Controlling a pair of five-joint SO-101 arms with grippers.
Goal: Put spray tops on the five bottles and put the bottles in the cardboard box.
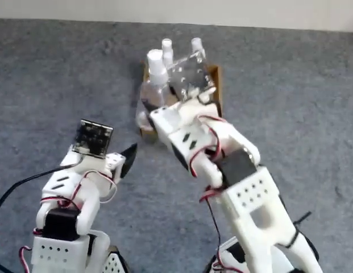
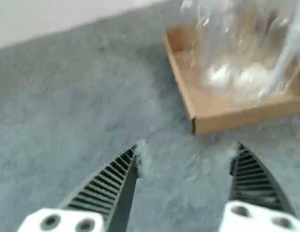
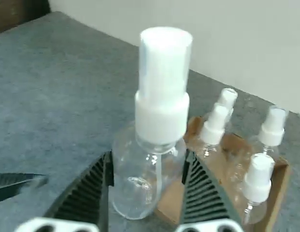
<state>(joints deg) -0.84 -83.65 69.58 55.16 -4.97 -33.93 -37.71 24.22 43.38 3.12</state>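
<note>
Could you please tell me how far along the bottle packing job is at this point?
Done: four capped bottles stand in the cardboard box. In hand: the right gripper holds the fifth bottle, spray top already on, at the box's edge. Left: setting it inside and letting go. The left gripper is open over the carpet.

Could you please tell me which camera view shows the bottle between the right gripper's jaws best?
The right wrist view: the bottle, spray top fitted, stands whole between the jaws. The high view catches just its top beside the arm; the left wrist view blurs the bottles together.
</note>
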